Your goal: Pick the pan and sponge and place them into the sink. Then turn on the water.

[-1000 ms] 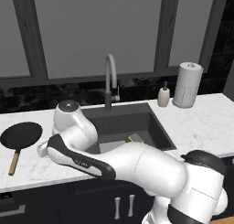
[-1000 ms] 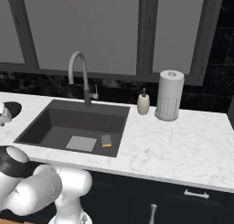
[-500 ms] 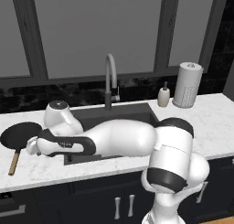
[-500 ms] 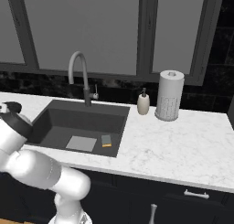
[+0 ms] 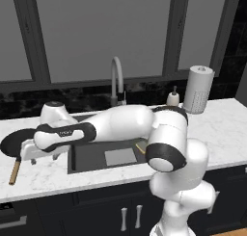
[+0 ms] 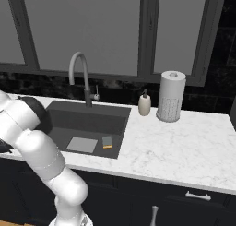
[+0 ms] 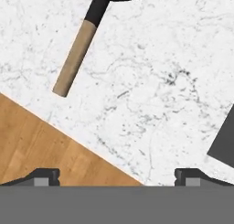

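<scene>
the large dark grey rectangular sink [image 5: 96, 155] serves as the landmark, sunk into the white marble counter [image 5: 222, 129]. the small flat yellow sponge with a grey face [image 6: 107, 141] lies on the floor of the sink, just beside the pale grey square drain plate [image 6: 82, 144] on the side toward the paper towel roll. the round black frying pan with a light wooden stick handle [image 5: 9, 144] sits on the counter on the sink's far-left side, apart from its rim, with the handle [image 7: 76, 56] lying flat on the marble and pointing toward the counter's front edge. the white arm stretches low across the front of the sink, and its two-finger gripper [image 5: 36, 152] hangs over the counter between the sink's left rim and the pan, close to the counter's front edge. in the hand view the two dark fingertips [image 7: 43, 176] stand far apart with nothing between them, bare marble beneath, the handle off to one side and a corner of the sink at the other. behind the sink rises the tall grey arched gooseneck faucet [image 6: 79, 75]. to the sink's right stand a small cream soap dispenser [image 6: 144, 104] and a white paper towel roll [image 6: 171, 96].
</scene>
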